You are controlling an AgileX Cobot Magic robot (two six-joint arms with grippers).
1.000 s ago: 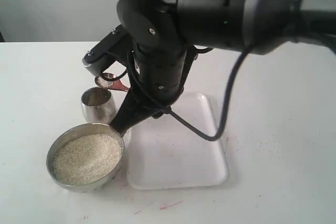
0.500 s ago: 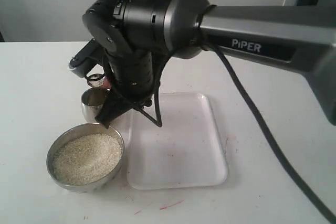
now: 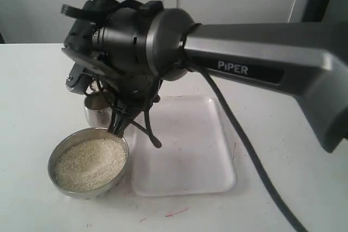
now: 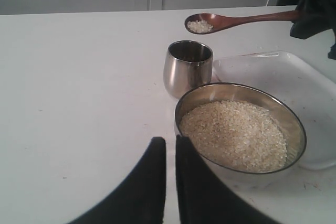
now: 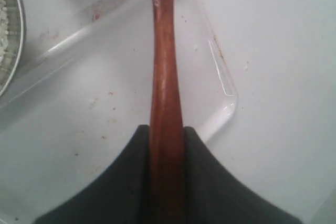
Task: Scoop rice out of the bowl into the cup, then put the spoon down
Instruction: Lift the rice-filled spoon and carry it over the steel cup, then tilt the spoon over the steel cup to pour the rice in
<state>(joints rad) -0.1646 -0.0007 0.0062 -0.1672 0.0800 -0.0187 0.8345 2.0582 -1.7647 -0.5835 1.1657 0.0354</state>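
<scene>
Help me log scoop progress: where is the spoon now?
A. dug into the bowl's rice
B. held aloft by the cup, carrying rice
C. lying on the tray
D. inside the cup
B: the right gripper clamps the spoon, which hangs in the air near the cup with rice in its bowl end.

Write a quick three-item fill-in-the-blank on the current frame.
1. The right gripper is shut on the handle of the ___.
2. The narrow steel vessel beside the bowl of rice is the ___.
3. The left gripper, near the bowl, holds ___.
Missing words: spoon; cup; nothing.
</scene>
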